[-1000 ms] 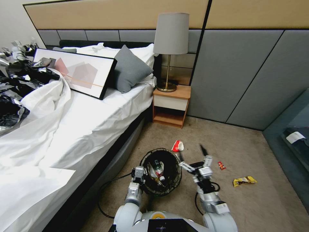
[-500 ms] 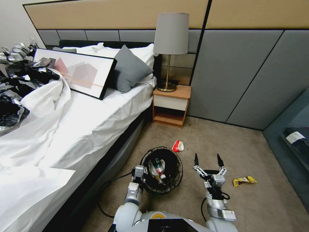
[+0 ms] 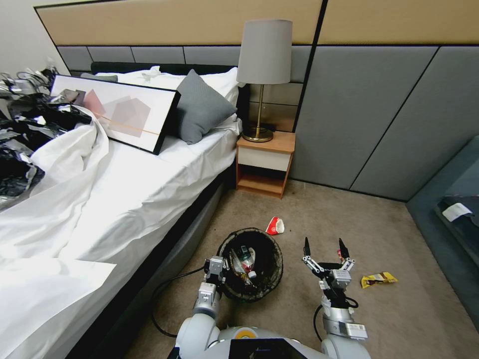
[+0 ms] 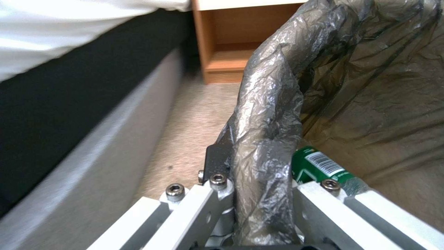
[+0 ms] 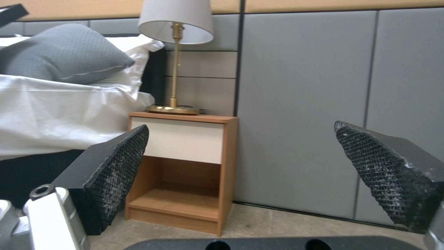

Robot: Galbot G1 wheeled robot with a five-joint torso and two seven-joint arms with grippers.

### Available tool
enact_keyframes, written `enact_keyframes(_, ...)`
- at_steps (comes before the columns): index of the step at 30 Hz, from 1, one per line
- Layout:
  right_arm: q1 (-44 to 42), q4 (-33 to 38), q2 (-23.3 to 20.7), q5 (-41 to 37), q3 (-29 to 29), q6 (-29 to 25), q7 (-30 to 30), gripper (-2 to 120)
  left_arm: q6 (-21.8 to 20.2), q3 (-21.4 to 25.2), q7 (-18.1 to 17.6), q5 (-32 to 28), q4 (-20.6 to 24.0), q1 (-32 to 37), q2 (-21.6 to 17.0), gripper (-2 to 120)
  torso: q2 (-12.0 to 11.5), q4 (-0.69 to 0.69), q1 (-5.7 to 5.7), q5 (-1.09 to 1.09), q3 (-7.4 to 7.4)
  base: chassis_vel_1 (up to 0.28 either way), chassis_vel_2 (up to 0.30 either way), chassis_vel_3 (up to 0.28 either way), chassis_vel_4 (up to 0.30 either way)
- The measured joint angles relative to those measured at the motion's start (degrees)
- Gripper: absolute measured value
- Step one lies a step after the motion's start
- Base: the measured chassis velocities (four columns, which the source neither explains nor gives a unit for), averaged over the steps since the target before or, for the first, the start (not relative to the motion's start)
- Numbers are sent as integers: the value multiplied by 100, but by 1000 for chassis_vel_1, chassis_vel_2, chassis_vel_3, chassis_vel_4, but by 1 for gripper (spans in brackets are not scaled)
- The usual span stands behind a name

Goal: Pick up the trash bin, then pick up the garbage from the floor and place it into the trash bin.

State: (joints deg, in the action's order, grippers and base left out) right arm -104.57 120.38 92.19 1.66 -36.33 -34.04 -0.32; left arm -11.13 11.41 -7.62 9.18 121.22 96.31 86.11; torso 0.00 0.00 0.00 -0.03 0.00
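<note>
The left tool [image 3: 218,269] is clamped on the near-left rim of the trash bin [image 3: 269,271], one finger outside and one inside the liner; in the left wrist view the left tool [image 4: 259,194] pinches a thick fold of crinkled grey-black bag between its metal links, and a green bottle [image 4: 319,166] with a barcode label lies just inside the bin beside the inner finger. The trash bin is a small round bucket seen from above, its mouth wrapped in glossy black bag; inside it lie the bottle and some pale and red scraps; it sits just beside the bed [image 3: 124,199], between the bed and the right tool.

The right tool [image 3: 324,247] is just right of the bin, apart from it, its two dark fingers spread wide and pointing away from the robot with nothing between them; in the right wrist view the textured pads [image 5: 118,170] stand far apart, framing the nightstand [image 5: 185,170] and lamp [image 5: 176,52] beyond.

Out from the bin, a red-and-white paper cup [image 3: 275,226] lies crushed on the carpet [image 3: 389,319] just past the bin's far rim, toward the nightstand; a small red wrapper [image 3: 340,254] shows at the right finger's tip, partly hidden by it; a yellow wrapper [image 3: 379,279] lies on the carpet farther right of the bin, beyond the right tool.
</note>
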Motion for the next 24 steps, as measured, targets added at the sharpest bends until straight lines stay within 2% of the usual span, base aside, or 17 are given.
enact_keyframes(24,56,-19,-5,-12,32,59,-14,100,-16,-9,111,29,29,8,14,1,0,0,0,3,0,-101,-98,-101,-107)
